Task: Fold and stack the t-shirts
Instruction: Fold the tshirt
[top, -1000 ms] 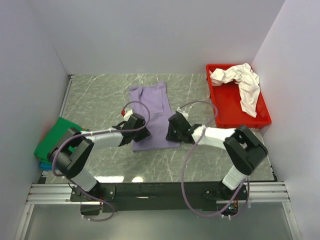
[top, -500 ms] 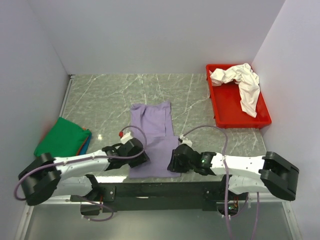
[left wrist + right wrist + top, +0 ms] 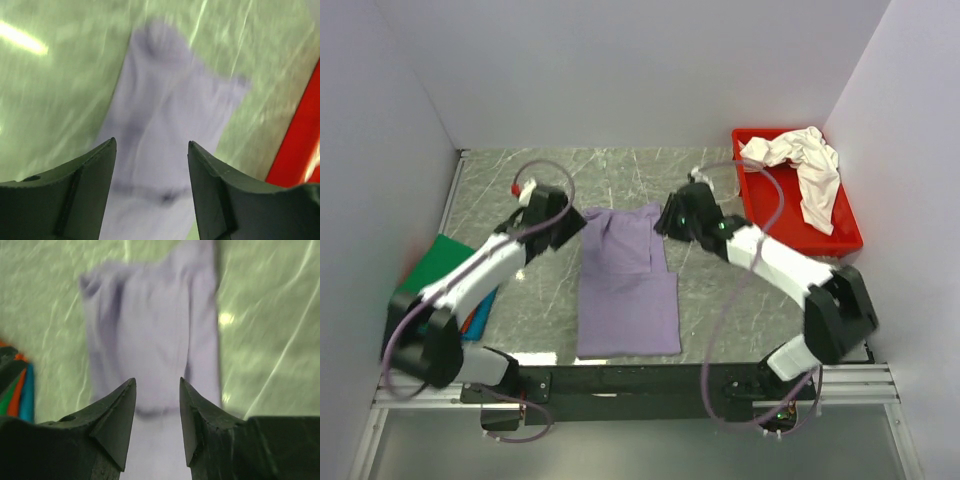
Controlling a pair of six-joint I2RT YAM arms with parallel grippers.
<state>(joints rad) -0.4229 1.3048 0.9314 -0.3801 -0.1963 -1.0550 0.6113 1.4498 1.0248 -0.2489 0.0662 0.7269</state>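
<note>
The lavender-purple t-shirt (image 3: 628, 285) lies flat and long on the table, its near end by the front edge. My left gripper (image 3: 572, 229) hovers at its far left corner, open and empty. My right gripper (image 3: 666, 223) hovers at its far right corner, open and empty. The left wrist view shows the shirt (image 3: 165, 120) blurred below the open jaws (image 3: 152, 145). The right wrist view shows it (image 3: 150, 335) below the open jaws (image 3: 157, 382). A green t-shirt (image 3: 428, 272) tops a stack at the left, with blue and red-orange edges (image 3: 477, 318). A creamy white t-shirt (image 3: 807, 170) lies crumpled in the tray.
The red plastic tray (image 3: 775, 225) stands at the back right, and its edge shows in the left wrist view (image 3: 300, 145). White walls close the table on three sides. The stack's coloured edges show at the left of the right wrist view (image 3: 17, 390).
Both grippers dragged the lavender shirt toward the front edge, let it go, and moved back up to its far end. The shirt now lies longer and flatter.
</note>
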